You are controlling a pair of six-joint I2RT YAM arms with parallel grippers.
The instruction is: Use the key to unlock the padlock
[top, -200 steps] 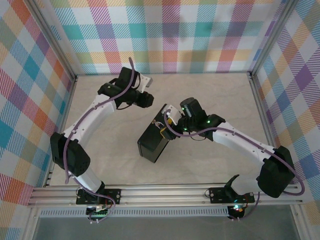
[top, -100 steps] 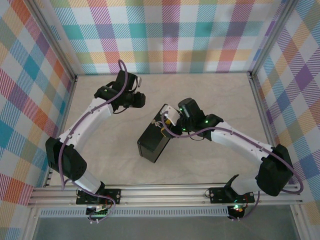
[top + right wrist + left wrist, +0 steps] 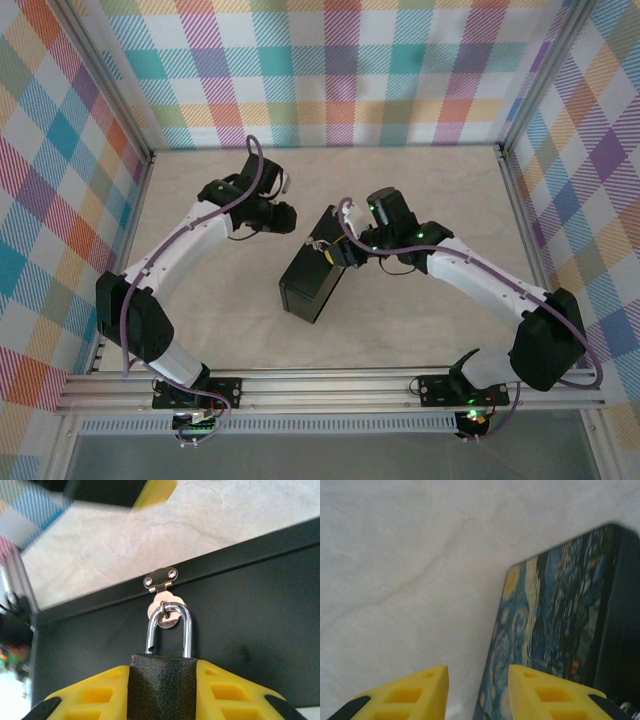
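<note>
**Right claw on the padlock, left claw waiting beside the box**

The right claw (image 3: 162, 674) is clamped on a dark block, which I take to be the lock's body. The padlock (image 3: 187, 630) hangs there, its silver hoop rising out of that block between the yellow fingers (image 3: 100, 692). The hoop passes through the ring of the small metal hasp (image 3: 161, 580) on the black front of the box (image 3: 250, 620).

To do this step well, the grip should be firm and square on the body, so the lock cannot twist when the key goes in. The keyhole end should be swung clear of the box wall and towards the other arm. The hoop should be kept slack in the ring, not pulled hard against the hasp, or the box may drag across the table (image 3: 395, 555).

The left claw (image 3: 477, 676) hovers just beside the box. Its fingers are apart, with bare table visible in the gap, close to the blue painted lid (image 3: 550, 620).

The box is shut, its lid fastened down by the hasp and padlock. What it holds cannot be seen.
</note>
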